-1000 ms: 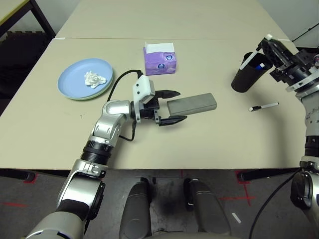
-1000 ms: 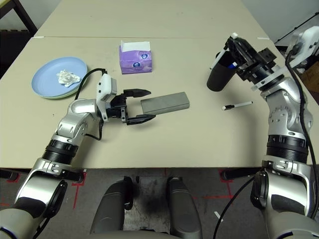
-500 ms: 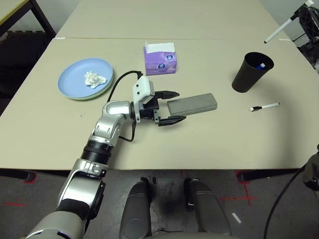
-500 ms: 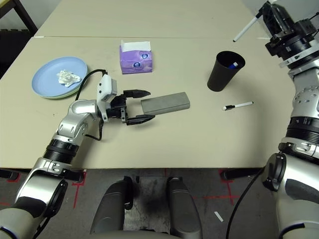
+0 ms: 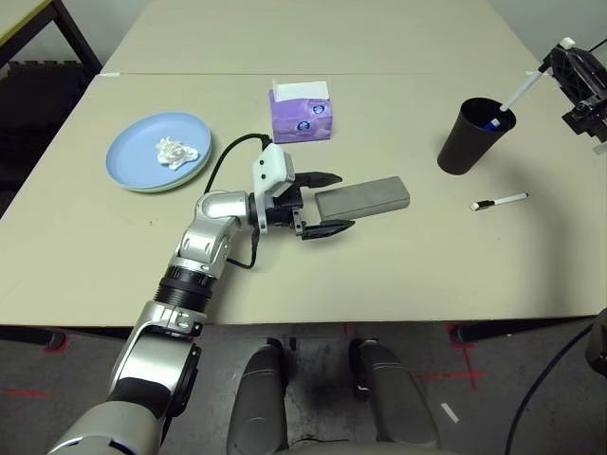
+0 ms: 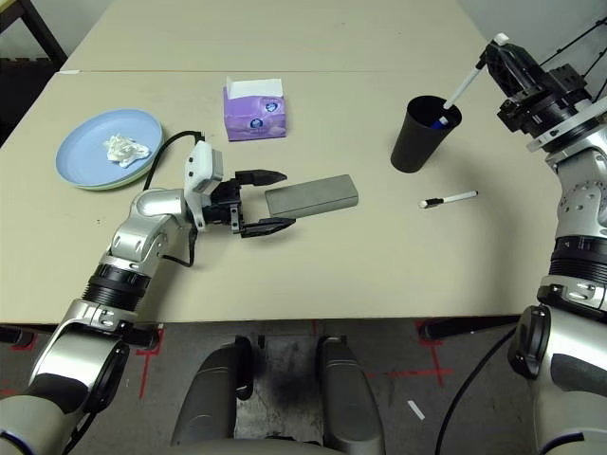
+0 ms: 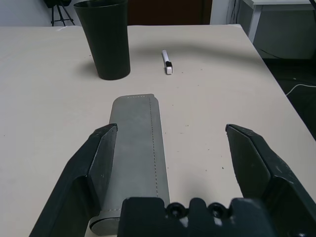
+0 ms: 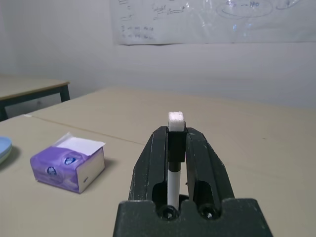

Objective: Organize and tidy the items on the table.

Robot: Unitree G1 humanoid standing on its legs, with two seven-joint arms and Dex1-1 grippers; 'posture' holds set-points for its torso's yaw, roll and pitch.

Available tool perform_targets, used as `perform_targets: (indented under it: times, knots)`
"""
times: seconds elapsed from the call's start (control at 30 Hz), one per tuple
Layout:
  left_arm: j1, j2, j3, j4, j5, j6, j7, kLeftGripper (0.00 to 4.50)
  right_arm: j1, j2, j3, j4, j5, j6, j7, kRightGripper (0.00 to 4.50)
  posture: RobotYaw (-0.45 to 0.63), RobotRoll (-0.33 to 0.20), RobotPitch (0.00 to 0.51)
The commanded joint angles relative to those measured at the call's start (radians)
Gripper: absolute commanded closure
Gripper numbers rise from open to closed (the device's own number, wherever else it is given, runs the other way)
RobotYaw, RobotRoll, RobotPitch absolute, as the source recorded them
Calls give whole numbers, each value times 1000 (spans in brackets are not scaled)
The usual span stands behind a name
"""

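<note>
Half a second ago raised clear, the right claw [image 6: 501,59], clamped on a pen [image 6: 464,85], now angles it into the cup [image 6: 423,135] near the desk's [image 6: 360,256] right edge; release next. Left claw [image 6: 262,201] gapes wide, empty, beside the case [image 6: 311,196].

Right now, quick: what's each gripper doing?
Left gripper: open, fingers either side of the grey glasses case's end.
Right gripper: shut on a thin white pen, tip over the black cup.
</note>
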Motion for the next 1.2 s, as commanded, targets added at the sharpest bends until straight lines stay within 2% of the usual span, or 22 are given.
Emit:
perform_targets:
  times: [0.03, 0.2, 0.57, 0.77, 0.9, 1.03, 1.2]
  knots:
    - [-1, 1, -6, 1, 5, -4, -10, 0, 9, 0, 16, 21, -24, -21, 11, 4171, -98, 0, 174]
    - [0, 3, -5, 0, 6, -4, -7, 0, 10, -9, 48, 38, -75, -52, -6, 4171, -97, 0, 173]
    - [1, 2, -6, 0, 6, -4, -6, 0, 5, -3, 61, -2, -83, -38, -13, 77, -100, 0, 172]
    - [-1, 2, -6, 1, 5, -5, -9, 0, -5, 12, 73, -65, -52, -3, 7, 26, -103, 0, 173]
    - [0, 3, -6, -1, 4, -4, -10, 0, 40, -2, 157, -210, -17, 109, 120, 26, -102, 0, 175]
    - [2, 3, -6, -3, 4, -2, -10, 0, 126, -135, 358, -260, -183, 10, 341, 26, -102, 0, 176]
    - [-1, 1, -8, 2, 5, -5, -9, 0, 71, -249, 514, -103, -371, -173, 507, 26, -100, 0, 177]
